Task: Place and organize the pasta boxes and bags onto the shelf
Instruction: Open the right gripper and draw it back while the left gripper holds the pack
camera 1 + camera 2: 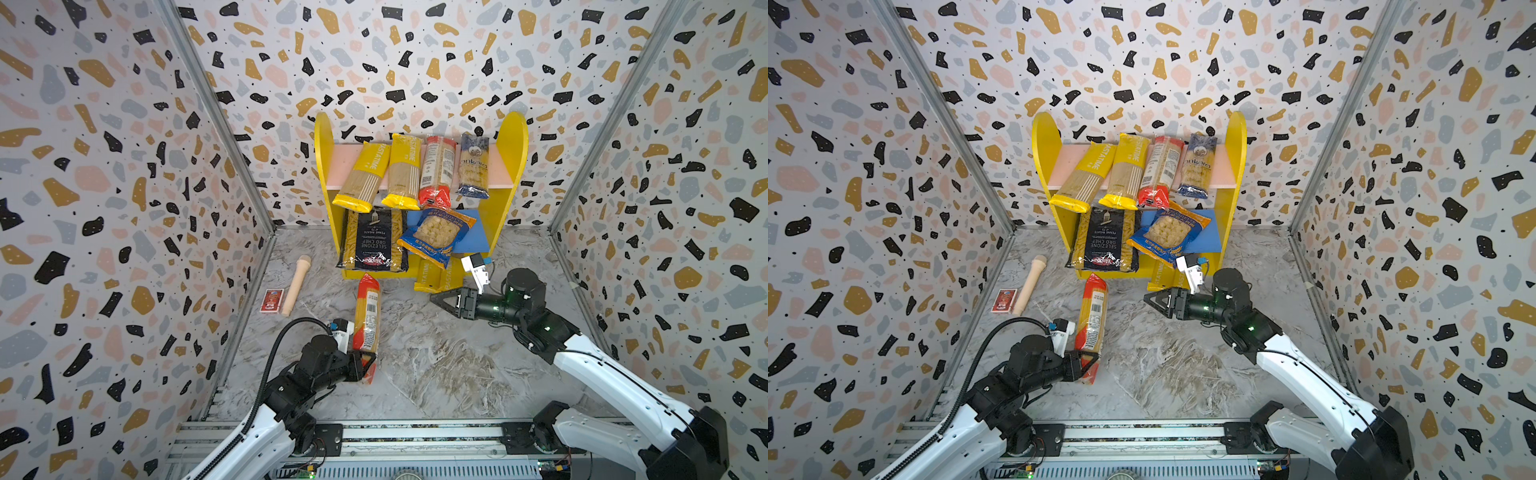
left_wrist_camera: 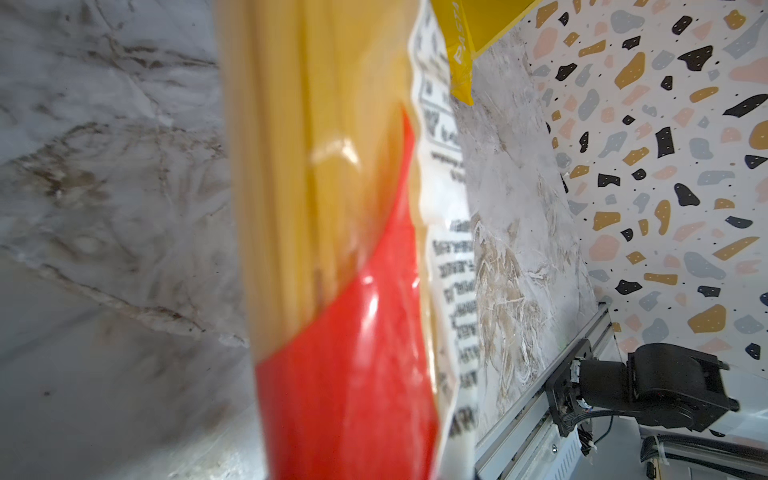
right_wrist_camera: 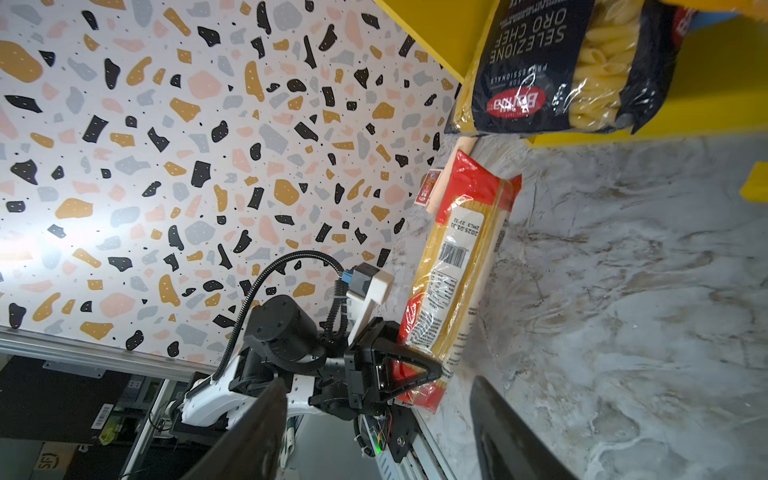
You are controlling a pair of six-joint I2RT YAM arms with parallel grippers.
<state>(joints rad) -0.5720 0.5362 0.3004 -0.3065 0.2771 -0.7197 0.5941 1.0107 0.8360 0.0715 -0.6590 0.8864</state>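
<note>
The shelf [image 1: 513,141] stands at the back wall. Its pink upper board [image 1: 345,166] carries two yellow PASTATIME packs [image 1: 363,176], a red-ended pack [image 1: 436,170] and a dark-blue ankara pack [image 1: 473,166]. On the blue lower board [image 1: 467,237] lie the black Barilla bag [image 1: 374,241] and a blue-orange bag [image 1: 434,235]. Another yellow PASTATIME pack [image 1: 436,276] lies at the shelf's base. My left gripper [image 1: 368,361] is shut on the near red end of a red-ended spaghetti pack [image 1: 366,316], which points toward the shelf. Just right of it, my right gripper [image 1: 442,300] is open and holds nothing.
A beige wooden stick [image 1: 296,284] and a small red card box [image 1: 272,300] lie on the marble floor at the left wall. Patterned walls close in three sides. A metal rail [image 1: 415,432] carrying both arm bases runs along the front.
</note>
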